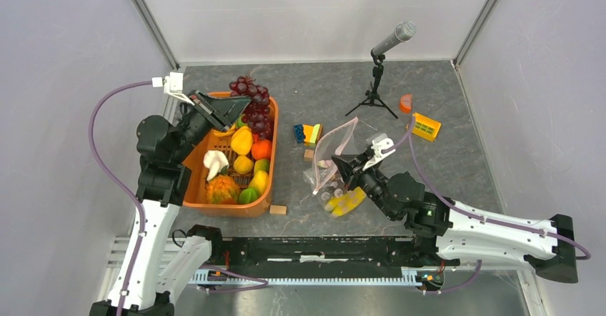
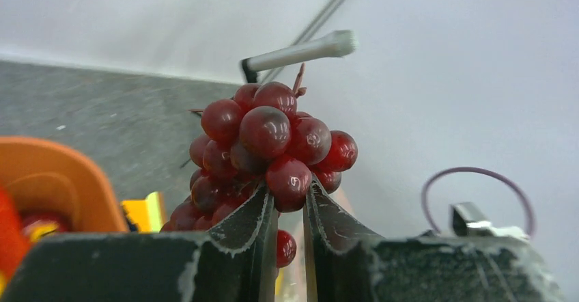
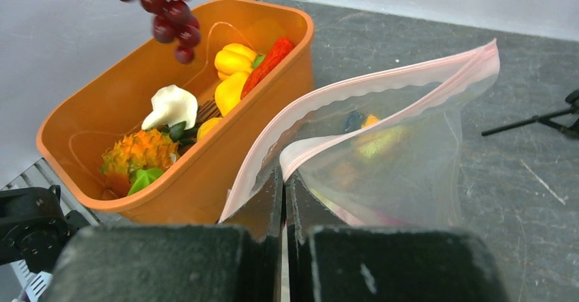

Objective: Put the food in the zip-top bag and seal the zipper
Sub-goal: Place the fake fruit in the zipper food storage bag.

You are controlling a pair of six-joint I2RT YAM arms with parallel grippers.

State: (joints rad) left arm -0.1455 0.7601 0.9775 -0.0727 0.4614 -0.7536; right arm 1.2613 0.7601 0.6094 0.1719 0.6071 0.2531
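While the left gripper (image 1: 243, 106) pinches a bunch of dark red grapes (image 1: 256, 112) above the far end of the orange tub (image 1: 274, 160), the top view shows the zip-top bag (image 1: 330, 155) well to the right, its lip clamped in the right gripper (image 1: 343, 164).

From the left wrist, the jaws nip only a berry or two at one end, so the bunch could swing loose in transit.

From the right wrist, the jaws, pressed together, hold one side of the pink zipper (image 3: 382, 80). The mouth gapes narrowly, and the wide bunch may snag it, dragging the bag or dropping outside. Other food (image 3: 232, 63) sits in the tub.
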